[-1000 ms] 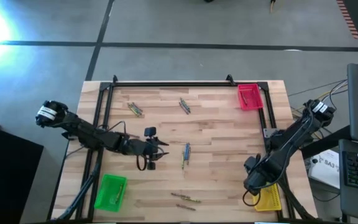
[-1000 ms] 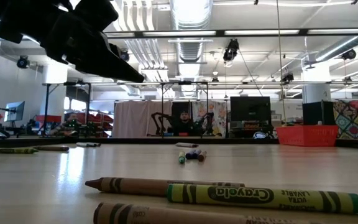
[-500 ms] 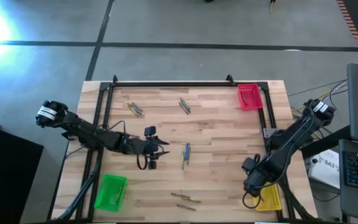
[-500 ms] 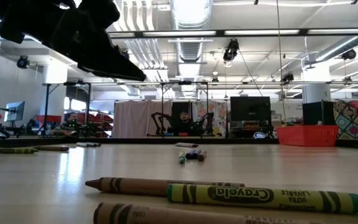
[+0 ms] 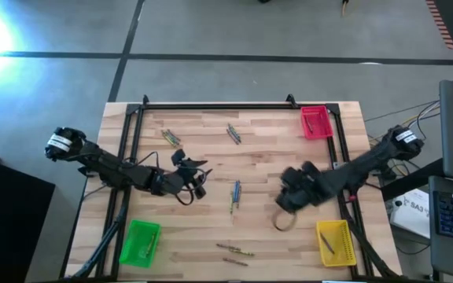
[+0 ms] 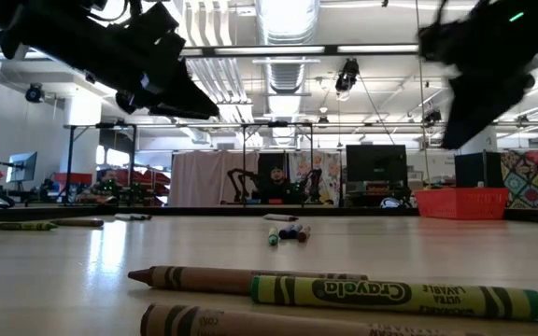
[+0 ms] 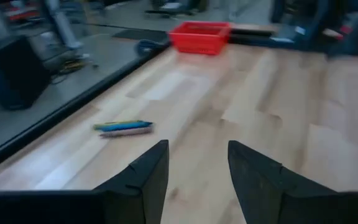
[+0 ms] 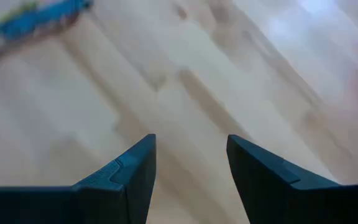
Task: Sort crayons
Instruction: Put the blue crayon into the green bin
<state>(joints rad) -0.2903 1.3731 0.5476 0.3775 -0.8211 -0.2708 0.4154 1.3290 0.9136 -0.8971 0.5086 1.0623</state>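
Observation:
Crayons lie flat on the wooden table in small groups: at the far left [image 5: 171, 137], far middle [image 5: 233, 134], centre [image 5: 235, 195] and near edge [image 5: 234, 251]. One more crayon [image 5: 329, 244] lies in the yellow tray [image 5: 335, 255]. My left gripper [image 5: 203, 167] hovers left of the centre group, open and empty, its fingers [image 7: 145, 177] facing the far-middle crayons [image 7: 123, 127]. My right gripper [image 5: 281, 196] hangs right of the centre group, open and empty [image 8: 188, 168], with blue crayons [image 8: 42, 18] ahead of it.
A red tray [image 5: 315, 122] stands at the far right corner and a green tray [image 5: 140, 241] at the near left. A black frame [image 5: 211, 106] runs along the far and side edges. Bare wood lies between the crayon groups.
My right gripper has swung up from over the yellow tray toward the table's left and far side, ending beside the centre crayons; the tray now shows with a crayon in it. My left gripper has shifted a little toward the far edge and turned.

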